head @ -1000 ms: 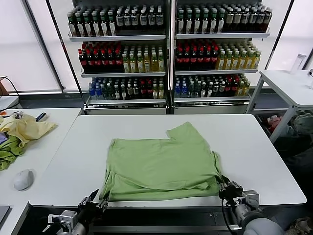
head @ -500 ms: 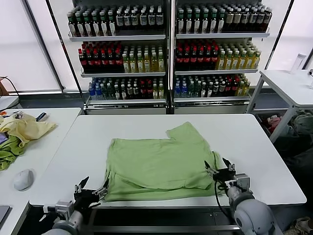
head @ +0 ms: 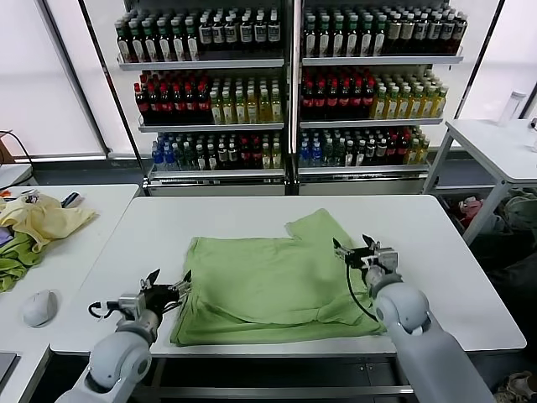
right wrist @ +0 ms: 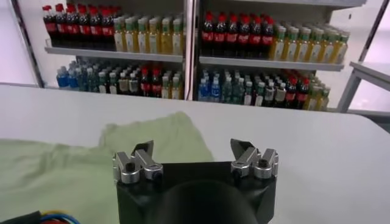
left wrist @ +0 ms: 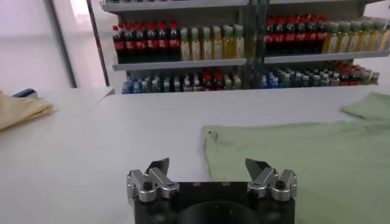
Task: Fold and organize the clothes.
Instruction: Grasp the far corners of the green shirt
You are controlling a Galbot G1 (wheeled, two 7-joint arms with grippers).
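The light green polo shirt [head: 273,281] lies partly folded on the white table [head: 428,227], one sleeve sticking out toward the far side. My left gripper [head: 169,284] is open and empty, just above the shirt's left edge. In the left wrist view the gripper [left wrist: 207,164] sits over bare table with the shirt [left wrist: 292,158] beside it. My right gripper [head: 352,248] is open and empty, over the shirt's right side near the sleeve. In the right wrist view the gripper [right wrist: 192,146] hovers with the sleeve [right wrist: 161,137] ahead. Collar and printed patch are hidden.
A side table on the left holds a pale yellow garment [head: 42,220], a darker green cloth [head: 15,267] and a mouse [head: 39,307]. Shelves of bottles [head: 289,84] stand behind the table. Another white table [head: 495,143] stands at the right.
Both grippers have risen from above the table's near edge and moved forward, the left to the shirt's left edge, the right over its right side. The shirt's near right corner has shifted slightly.
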